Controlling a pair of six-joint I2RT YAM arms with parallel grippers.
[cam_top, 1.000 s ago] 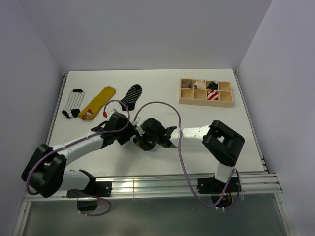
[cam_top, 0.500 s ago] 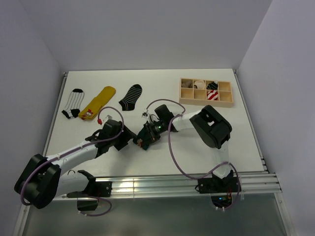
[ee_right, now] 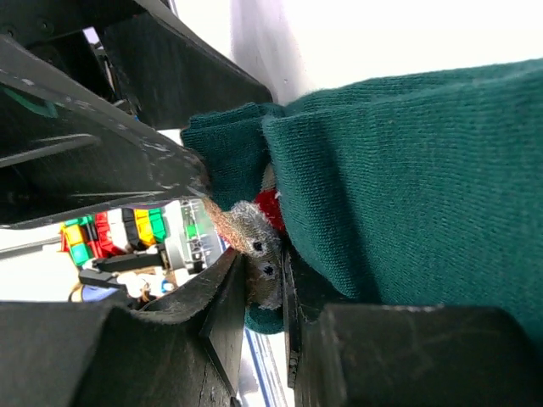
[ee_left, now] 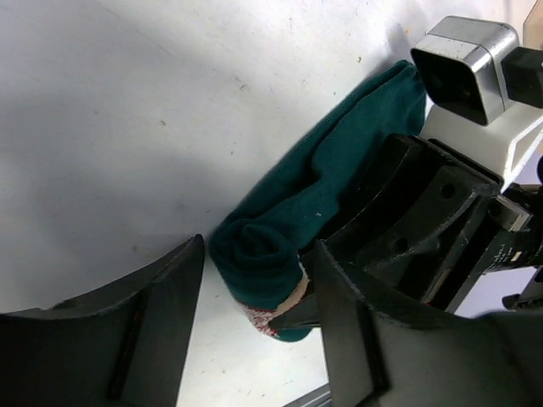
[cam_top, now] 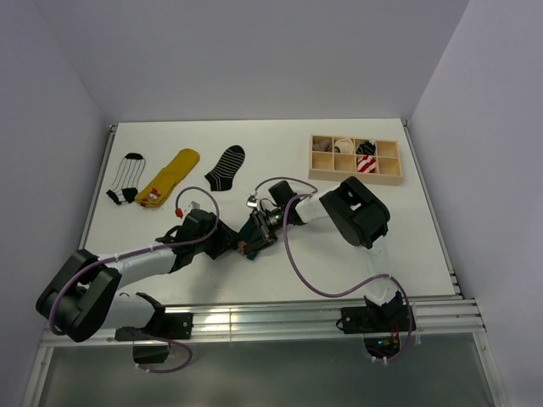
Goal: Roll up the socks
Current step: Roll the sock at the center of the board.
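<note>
The dark green sock lies on the white table near its front edge, between the two arms. One end is curled into a tight little roll and the rest is stretched flat behind it. It's a soft, fine-ribbed knit, and a fuzzy tan bear figure with a dab of red pokes out at the rolled end.

The right gripper pinches the sock's edge right at that bear, jaws nearly together on the fabric. The left gripper straddles the roll with a finger close on either side. Whether it squeezes or merely brackets it, I can't tell.

To my eye the rolling is in its early part, perhaps a turn or so in. The next move seems to call for tipping the roll over toward the flat end while the other gripper holds the cloth taut, or the limp knit may spring loose.

Further back three flat socks wait in a row: a black-and-white striped sock, a yellow sock and a dark striped sock. A wooden compartment box at the back right holds a few rolled bundles.
</note>
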